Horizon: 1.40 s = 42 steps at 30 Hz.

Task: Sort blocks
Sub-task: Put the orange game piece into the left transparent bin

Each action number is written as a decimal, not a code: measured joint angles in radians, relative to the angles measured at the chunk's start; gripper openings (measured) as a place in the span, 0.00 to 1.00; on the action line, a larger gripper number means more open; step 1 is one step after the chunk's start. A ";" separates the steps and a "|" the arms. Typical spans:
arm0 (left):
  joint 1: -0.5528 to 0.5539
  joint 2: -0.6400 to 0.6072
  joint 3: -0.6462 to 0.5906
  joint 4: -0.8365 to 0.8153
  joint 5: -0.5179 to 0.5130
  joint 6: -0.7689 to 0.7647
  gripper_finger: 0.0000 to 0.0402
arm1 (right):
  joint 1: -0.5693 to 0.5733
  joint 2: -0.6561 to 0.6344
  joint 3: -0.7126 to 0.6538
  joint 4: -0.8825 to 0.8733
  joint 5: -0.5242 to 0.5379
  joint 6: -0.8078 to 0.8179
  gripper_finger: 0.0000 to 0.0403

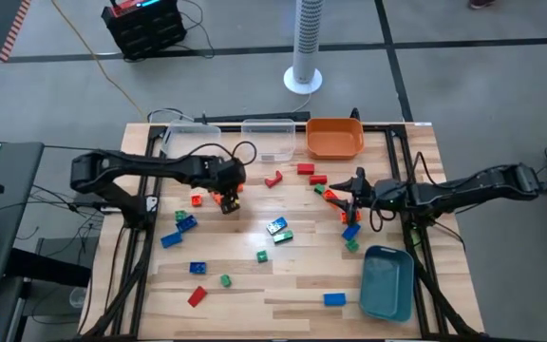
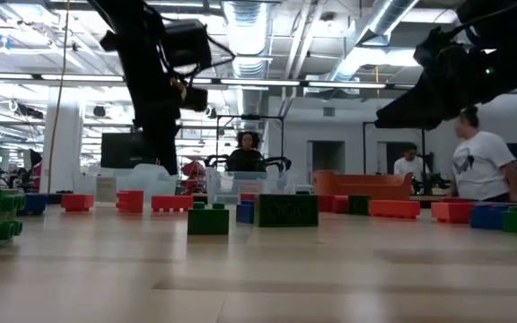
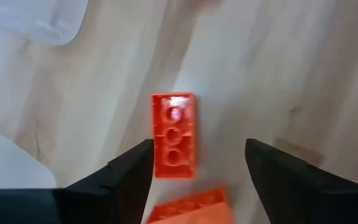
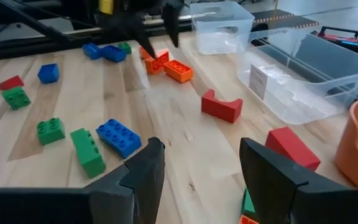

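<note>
Above orange block (image 3: 174,135) — left pincer (image 3: 197,163), apparently parted.

text: none legible | clear bin (image 4: 303,78) label: unreadable

My table (image 1: 254,285) is pale wood planks on a grey floor (image 1: 463,85). White tower fan (image 1: 305,47) top centre, black crate (image 1: 145,27) upper left. Behind me: open hall, ceiling strip lights (image 2: 249,22), white pillar (image 2: 61,144) left, people (image 2: 483,166) standing at right.
</note>
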State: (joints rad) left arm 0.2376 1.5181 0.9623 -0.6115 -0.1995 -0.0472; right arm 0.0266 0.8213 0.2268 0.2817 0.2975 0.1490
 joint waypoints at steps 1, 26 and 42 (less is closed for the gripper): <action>0.012 0.011 0.000 0.004 0.010 0.015 0.62 | 0.003 0.001 0.000 0.000 0.003 0.000 0.54; 0.107 0.138 0.000 0.025 0.056 0.160 0.62 | 0.027 0.002 0.000 0.004 0.019 0.009 0.54; 0.111 0.211 0.011 0.044 0.061 0.154 0.62 | 0.075 0.002 -0.001 -0.002 0.021 0.034 0.54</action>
State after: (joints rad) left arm 0.3485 1.7291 0.9734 -0.5672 -0.1387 0.1064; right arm 0.1019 0.8230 0.2260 0.2802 0.3186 0.1833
